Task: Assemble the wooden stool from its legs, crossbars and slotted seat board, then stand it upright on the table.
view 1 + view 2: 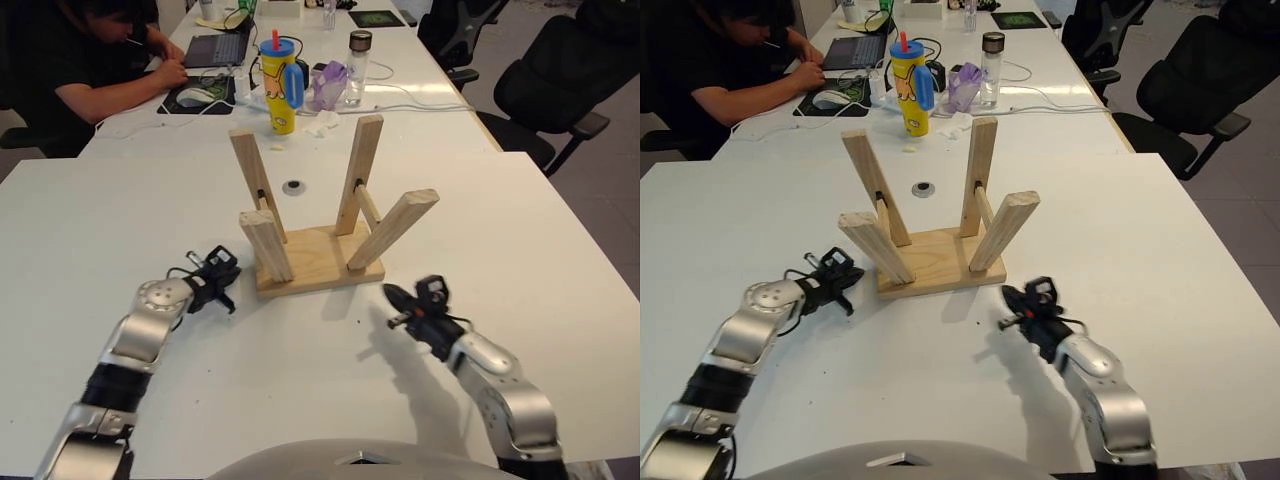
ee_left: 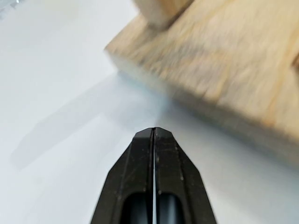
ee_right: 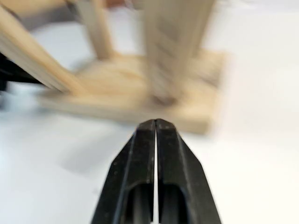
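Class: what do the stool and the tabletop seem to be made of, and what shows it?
Stool: pale, bare-looking wood; grain shows on its board. Table: smooth white surface, faintly glossy, likely laminate or paint; core hidden.

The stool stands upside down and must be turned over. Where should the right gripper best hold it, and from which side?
Probably the near right leg, at its middle, from the right, where the right gripper is. This leg leans outward with space around it; the seat board lies flat on the table, so its edge gives no room below. The shut fingers must open.
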